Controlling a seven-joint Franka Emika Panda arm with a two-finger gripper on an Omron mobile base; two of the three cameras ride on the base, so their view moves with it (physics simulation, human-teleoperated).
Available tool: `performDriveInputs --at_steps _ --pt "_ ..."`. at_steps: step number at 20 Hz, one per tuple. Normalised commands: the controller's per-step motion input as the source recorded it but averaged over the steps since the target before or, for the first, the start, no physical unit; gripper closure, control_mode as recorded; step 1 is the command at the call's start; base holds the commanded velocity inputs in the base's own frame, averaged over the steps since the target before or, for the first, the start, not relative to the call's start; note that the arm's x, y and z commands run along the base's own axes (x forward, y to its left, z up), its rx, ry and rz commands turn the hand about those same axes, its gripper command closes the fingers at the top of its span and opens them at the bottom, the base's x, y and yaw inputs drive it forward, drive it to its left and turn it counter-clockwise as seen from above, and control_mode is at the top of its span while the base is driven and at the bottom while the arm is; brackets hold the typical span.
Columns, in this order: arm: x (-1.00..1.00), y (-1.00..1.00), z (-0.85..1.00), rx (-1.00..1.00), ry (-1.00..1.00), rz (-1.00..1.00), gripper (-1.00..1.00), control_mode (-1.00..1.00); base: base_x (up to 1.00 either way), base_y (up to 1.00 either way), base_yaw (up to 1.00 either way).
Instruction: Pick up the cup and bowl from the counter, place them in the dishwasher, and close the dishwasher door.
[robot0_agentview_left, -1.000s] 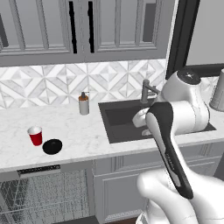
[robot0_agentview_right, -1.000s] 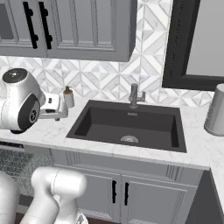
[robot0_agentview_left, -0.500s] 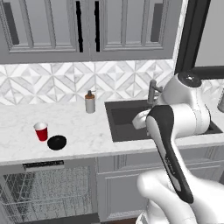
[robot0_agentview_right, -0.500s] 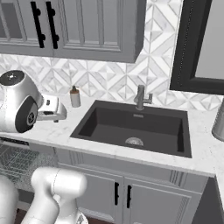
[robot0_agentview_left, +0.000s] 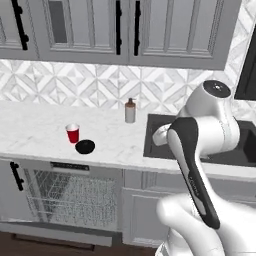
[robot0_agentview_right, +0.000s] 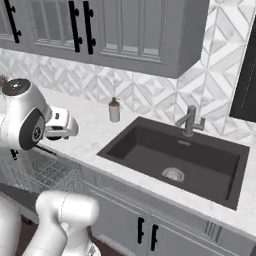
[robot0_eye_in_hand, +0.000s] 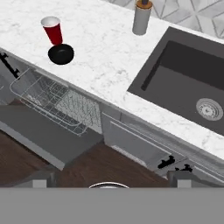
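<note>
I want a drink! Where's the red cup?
The cup stands on the counter above the open dishwasher, just behind the bowl, left of the sink.

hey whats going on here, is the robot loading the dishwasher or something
Not yet. The red cup and the black bowl sit side by side on the marble counter, untouched, right above the dishwasher. The dishwasher door is dropped open and the wire rack looks empty. The arm is off to the side near the sink, holding nothing as far as the views show. A soap dispenser stands by the sink.
</note>
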Motion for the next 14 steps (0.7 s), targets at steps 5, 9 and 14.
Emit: performDriveInputs --at_steps 5,9,14 --pt "0.0 0.0 0.0 0.0 0.0 0.0 -1.0 1.0 0.09 -0.63 0.75" --pt "0.0 0.0 0.0 0.0 0.0 0.0 -1.0 1.0 0.4 -0.56 0.66" --pt "0.0 0.0 0.0 0.0 0.0 0.0 -1.0 1.0 0.6 0.0 0.48"
